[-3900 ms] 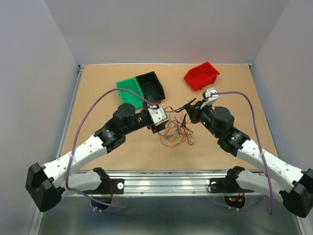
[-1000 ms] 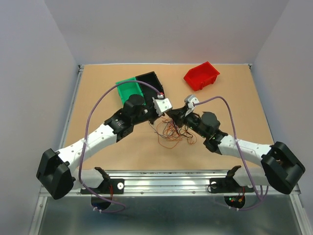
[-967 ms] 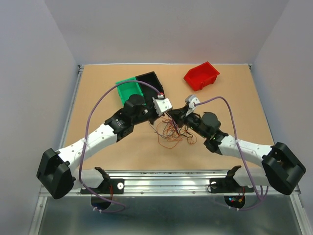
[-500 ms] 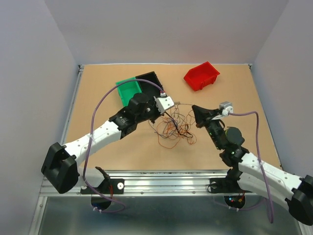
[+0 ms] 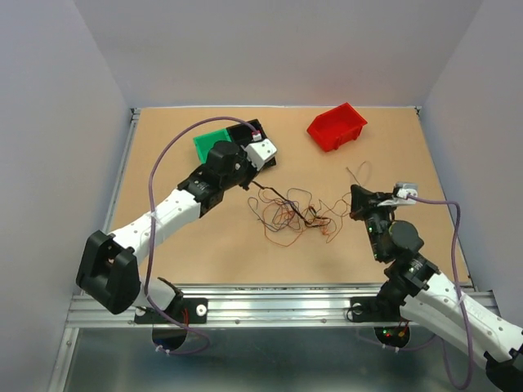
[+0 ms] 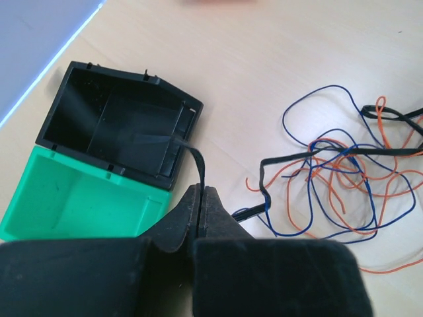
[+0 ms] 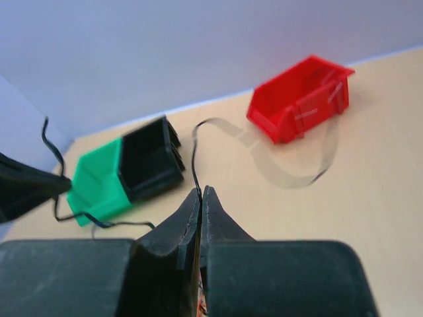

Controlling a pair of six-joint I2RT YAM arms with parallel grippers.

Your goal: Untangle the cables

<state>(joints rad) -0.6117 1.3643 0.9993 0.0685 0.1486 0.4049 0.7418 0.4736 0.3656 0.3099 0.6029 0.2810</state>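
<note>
The cables [image 5: 296,216] are thin black, orange and blue wires lying in a loose tangle mid-table, drawn out sideways between the two arms. My left gripper [image 5: 252,175] hangs beside the black bin, shut on a black cable [image 6: 200,165] that sticks up from between its fingertips. That cable runs down into the tangle [image 6: 337,165]. My right gripper [image 5: 355,194] is right of the tangle, shut on a thin black wire [image 7: 193,158] whose free end curls above the tips. Both pairs of jaws are pressed together around their strands.
A black bin [image 5: 255,135] and a green bin [image 5: 211,140] stand side by side at the back left, right by the left gripper. A red bin [image 5: 337,126] sits at the back right. Lavender arm cords arc over both arms.
The two grippers were close together over the tangle and have pulled apart. The left went back-left toward the bins, the right went rightward and nearer. The tangle has stretched out between them.
</note>
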